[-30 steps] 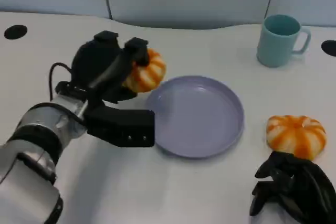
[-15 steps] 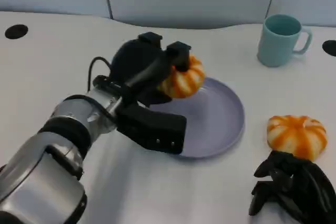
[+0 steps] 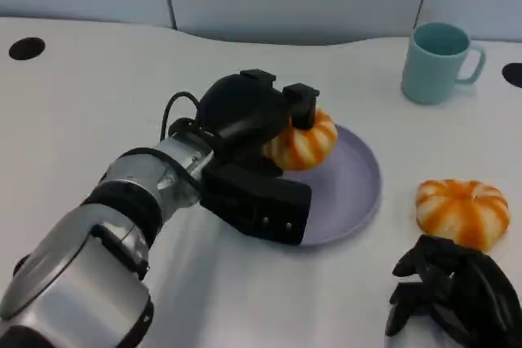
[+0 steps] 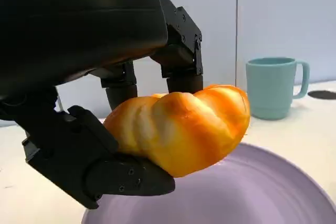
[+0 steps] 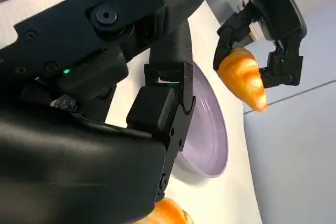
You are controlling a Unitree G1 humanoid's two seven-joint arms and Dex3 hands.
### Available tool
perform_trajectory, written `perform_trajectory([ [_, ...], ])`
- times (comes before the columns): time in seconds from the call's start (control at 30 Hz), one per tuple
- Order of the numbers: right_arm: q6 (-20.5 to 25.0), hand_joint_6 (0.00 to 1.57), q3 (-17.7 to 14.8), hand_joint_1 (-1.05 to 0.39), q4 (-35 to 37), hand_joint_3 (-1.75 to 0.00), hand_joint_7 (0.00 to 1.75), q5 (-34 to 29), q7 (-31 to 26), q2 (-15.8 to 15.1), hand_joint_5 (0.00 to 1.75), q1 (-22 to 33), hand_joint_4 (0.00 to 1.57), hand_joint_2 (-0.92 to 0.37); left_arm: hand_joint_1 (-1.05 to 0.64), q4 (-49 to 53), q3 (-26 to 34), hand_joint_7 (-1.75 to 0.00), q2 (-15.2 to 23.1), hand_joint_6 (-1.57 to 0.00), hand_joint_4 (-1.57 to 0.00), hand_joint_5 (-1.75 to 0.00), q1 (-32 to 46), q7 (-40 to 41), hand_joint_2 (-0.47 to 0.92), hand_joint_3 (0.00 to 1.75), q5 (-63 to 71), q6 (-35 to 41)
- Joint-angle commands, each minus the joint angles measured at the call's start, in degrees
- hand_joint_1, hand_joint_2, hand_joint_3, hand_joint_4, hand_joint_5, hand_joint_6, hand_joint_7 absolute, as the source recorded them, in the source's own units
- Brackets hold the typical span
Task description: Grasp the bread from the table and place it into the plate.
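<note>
**Bread held over the plate**

The left hand [image 3: 245, 116] grips a striped orange bread [image 3: 303, 143] above the purple plate [image 3: 351, 193], near its rim. A second bread [image 3: 462, 209] lies on the table, just beyond the right hand [image 3: 453, 295], whose fingers are curled in, holding nothing.
</note>
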Motion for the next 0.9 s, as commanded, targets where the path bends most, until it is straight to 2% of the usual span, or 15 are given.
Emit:
perform_trajectory([
  [0.03,-0.3,1.22,0.1,-0.93,-0.8,0.0,0.81,-0.3,-0.5,-0.2,0.91,0.1,1.39,-0.79,-0.3,0.3,0.2,-1.52,0.3,-0.7,-0.85,-1.75,-1.3,-2.9,0.77,0.6,-0.6,0.1],
  [0.1,-0.5,1.22,0.0,-0.93,-0.5,0.0,0.82,-0.1,-0.2,-0.1,0.91,-0.1,1.39,-0.79,-0.31,0.3,0.2,-1.48,0.1,-0.71,-0.85,-1.75,-1.4,-3.7,0.78,0.53,-0.5,0.5],
  [0.2,-0.6,1.22,0.0,-0.93,-0.1,0.0,0.81,0.1,0.0,0.1,0.9,-0.3,1.39,-0.79,-0.31,0.4,0.7,-1.59,-0.3,-0.67,-0.83,-1.75,-1.4,-5.4,0.81,0.41,-1.2,0.8],
  [0.27,-0.6,1.22,-0.1,-0.94,0.1,0.0,0.81,0.1,-0.1,0.3,0.89,-0.4,1.4,-0.78,-0.31,0.3,1.2,-1.49,-0.4,-0.67,-0.79,-1.75,-1.3,-6.4,0.85,0.34,-1.8,0.7],
  [0.37,-0.6,1.23,0.1,-0.95,0.0,0.0,0.79,-0.2,-0.3,0.5,0.87,-0.3,1.4,-0.78,-0.27,0.5,2.3,-1.48,-0.9,-0.69,-0.75,-1.73,-1.3,-10.5,0.9,0.36,-3.5,0.9],
  [0.43,-0.6,1.23,0.2,-0.94,0.0,0.0,0.79,-0.4,-0.3,0.4,0.87,-0.3,1.41,-0.78,-0.27,0.5,2.9,-1.28,-1.1,-0.73,-0.76,-1.53,-1.3,-12.7,0.88,0.32,-4.3,1.3],
  [0.5,-0.6,1.24,0.1,-0.94,0.1,0.0,0.78,-0.3,-0.2,0.5,0.86,-0.3,1.41,-0.78,-0.26,0.4,3.3,-1.19,-1.2,-0.75,-0.77,-1.46,-1.3,-14.1,0.88,0.29,-5.0,1.3],
  [0.57,-0.6,1.24,0.0,-0.94,0.1,0.0,0.78,-0.2,-0.1,0.5,0.86,-0.4,1.42,-0.78,-0.3,0.2,3.8,-0.85,-1.3,-0.78,-0.72,-1.26,-1.2,-15.2,0.9,0.16,-5.7,1.2],
  [0.7,-0.1,1.25,-0.1,-0.95,-0.3,0.0,0.77,0.1,-0.3,0.5,0.86,-0.3,1.42,-0.77,-0.31,0.3,4.5,-0.52,-1.5,-0.65,-0.58,-1.09,-1.4,-18.9,0.92,0.21,-6.5,1.8],
  [0.9,-0.3,1.25,-0.1,-0.94,-0.2,0.0,0.76,0.0,-0.3,0.5,0.86,-0.3,1.42,-0.77,-0.32,0.2,4.3,-0.39,-1.3,-0.56,-0.47,-0.97,-1.5,-20.8,0.92,0.2,-6.5,2.2],
])
